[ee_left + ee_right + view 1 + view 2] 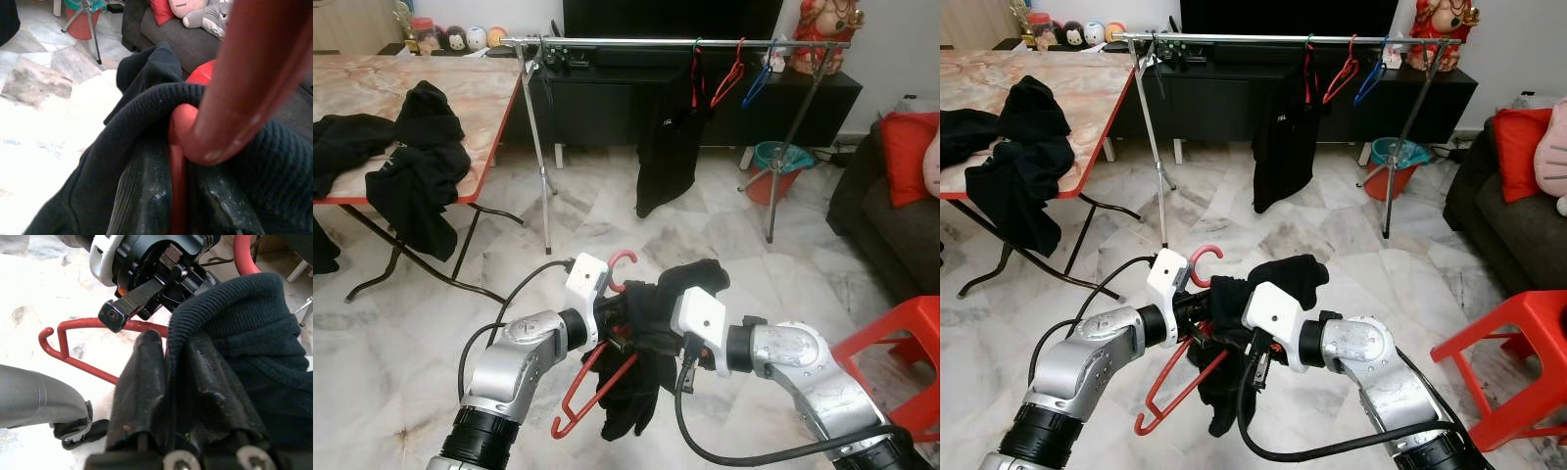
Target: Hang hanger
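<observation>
A red plastic hanger (580, 394) with a black knit garment (689, 277) draped on it is held low in front of me, between both grippers. My left gripper (615, 319) is shut on the hanger near its hook, and in the left wrist view the red hanger (244, 73) lies between its fingers (142, 196). My right gripper (168, 350) is shut on a fold of the garment (244, 333), close against the left one. Across the room stands a metal clothes rail (675, 41), which carries a hanging black garment (668, 147), a red hanger (729, 78) and a blue hanger (759, 83).
A marble-topped folding table (470, 88) with black clothes (421, 166) heaped on it stands at the left. A red stool (901, 343) is close on the right, with a dark sofa (891, 220) behind it. A red bucket (778, 171) sits by the rail's right leg. Tiled floor lies between me and the rail.
</observation>
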Tool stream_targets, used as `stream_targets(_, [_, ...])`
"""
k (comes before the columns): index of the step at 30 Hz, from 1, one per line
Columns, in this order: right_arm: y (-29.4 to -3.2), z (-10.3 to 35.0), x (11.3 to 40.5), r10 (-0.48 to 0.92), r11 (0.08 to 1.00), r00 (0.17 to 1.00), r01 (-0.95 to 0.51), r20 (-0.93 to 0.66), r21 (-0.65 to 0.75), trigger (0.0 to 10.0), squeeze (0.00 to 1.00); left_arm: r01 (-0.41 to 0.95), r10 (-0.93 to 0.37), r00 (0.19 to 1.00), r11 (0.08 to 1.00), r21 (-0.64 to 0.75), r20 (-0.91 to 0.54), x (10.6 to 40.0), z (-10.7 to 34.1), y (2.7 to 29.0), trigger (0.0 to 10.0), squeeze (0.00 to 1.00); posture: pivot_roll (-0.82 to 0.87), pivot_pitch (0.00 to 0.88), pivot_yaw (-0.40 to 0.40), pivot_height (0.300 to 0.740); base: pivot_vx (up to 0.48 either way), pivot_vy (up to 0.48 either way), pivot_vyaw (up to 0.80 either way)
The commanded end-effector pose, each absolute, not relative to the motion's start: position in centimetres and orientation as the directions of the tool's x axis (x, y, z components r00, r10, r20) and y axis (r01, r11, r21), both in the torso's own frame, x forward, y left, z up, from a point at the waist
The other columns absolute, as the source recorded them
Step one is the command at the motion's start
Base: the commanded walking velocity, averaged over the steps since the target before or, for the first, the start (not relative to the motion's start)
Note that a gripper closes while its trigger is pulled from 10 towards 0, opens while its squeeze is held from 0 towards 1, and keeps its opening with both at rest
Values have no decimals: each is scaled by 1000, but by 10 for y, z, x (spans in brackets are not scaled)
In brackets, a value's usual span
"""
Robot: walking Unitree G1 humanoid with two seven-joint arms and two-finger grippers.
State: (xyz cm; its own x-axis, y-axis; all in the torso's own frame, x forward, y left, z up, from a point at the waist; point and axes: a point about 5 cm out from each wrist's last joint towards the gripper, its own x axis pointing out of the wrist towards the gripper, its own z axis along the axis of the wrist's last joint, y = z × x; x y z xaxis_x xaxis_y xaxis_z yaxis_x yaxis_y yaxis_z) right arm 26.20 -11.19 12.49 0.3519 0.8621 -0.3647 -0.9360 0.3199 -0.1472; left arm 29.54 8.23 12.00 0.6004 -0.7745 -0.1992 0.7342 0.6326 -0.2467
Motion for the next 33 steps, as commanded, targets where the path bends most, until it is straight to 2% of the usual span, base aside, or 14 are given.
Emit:
stream_targets(1, [-111,129,263,862,313,352,-935,-365,-165,10000,1000,755,-790,592,613,-234,-158,297,129,79,10000,0,93,0,-31,732,0,0,0])
stream_targets(11, [-116,125,247,839,221,285,-957,-464,-188,10000,1000,756,-788,592,615,-224,-167,296,128,81,10000,0,89,0,-29,732,0,0,0])
stream_targets(15, [-126,117,235,793,178,250,-967,-556,-181,10000,1000,756,-789,591,614,-225,-167,296,128,81,10000,0,84,0,-26,732,0,0,0])
stream_targets(23, [-130,124,230,794,174,245,-969,-556,-178,10000,1000,756,-787,593,617,-222,-168,297,128,82,10000,0,84,0,-28,732,0,0,0])
stream_targets(25, [-134,128,231,798,182,254,-966,-546,-184,10000,1000,756,-788,593,616,-223,-166,297,129,83,10000,0,84,0,-27,732,0,0,0])
stream_targets(27, [-143,139,238,795,221,301,-952,-526,-211,10000,1000,764,-796,580,605,-223,-172,295,128,85,10000,0,79,0,-23,732,0,0,0])
stream_targets(28, [-152,144,246,756,245,354,-933,-551,-263,10000,1000,773,-802,568,597,-216,-186,294,127,86,10000,0,75,0,-19,732,0,0,0])
stream_targets(33, [-169,161,261,703,279,443,-891,-556,-358,10000,1000,807,-827,518,557,-197,-216,290,125,89,10000,0,77,0,-16,732,0,0,0])
